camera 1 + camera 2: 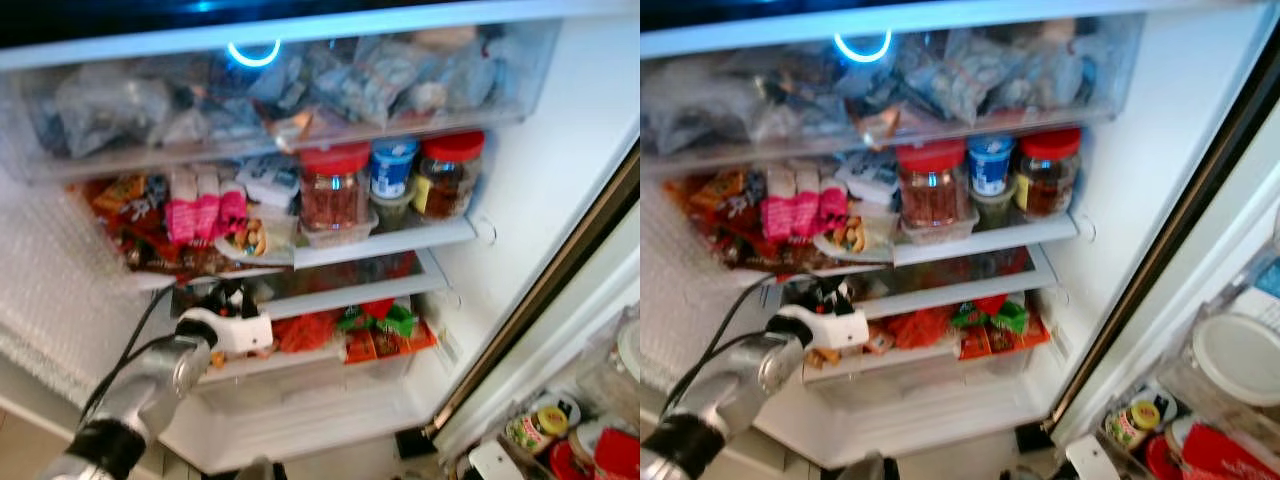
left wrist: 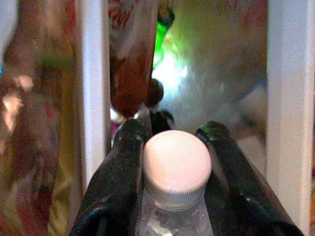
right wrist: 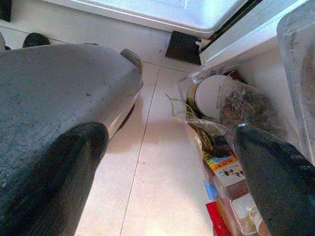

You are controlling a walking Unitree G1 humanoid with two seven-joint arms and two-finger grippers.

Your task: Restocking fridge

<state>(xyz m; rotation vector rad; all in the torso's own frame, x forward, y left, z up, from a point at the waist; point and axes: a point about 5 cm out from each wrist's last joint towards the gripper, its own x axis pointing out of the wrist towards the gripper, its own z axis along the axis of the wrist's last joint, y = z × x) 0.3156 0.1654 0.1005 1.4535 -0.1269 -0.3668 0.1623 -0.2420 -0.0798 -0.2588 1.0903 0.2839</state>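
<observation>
My left arm reaches into the open fridge at its lower left shelf. My left gripper is shut on a clear plastic bottle with a white cap, one black finger on each side of its neck. From the head views only the white wrist and black finger bases show among packets. My right gripper hangs low over the tiled floor, its fingers wide open around nothing.
Above the left gripper, a shelf carries two red-lidded jars, a blue tub and pink packets. A clear drawer of bags sits on top. Red and green packets fill the lower shelf. Door bins with jars stand at the right.
</observation>
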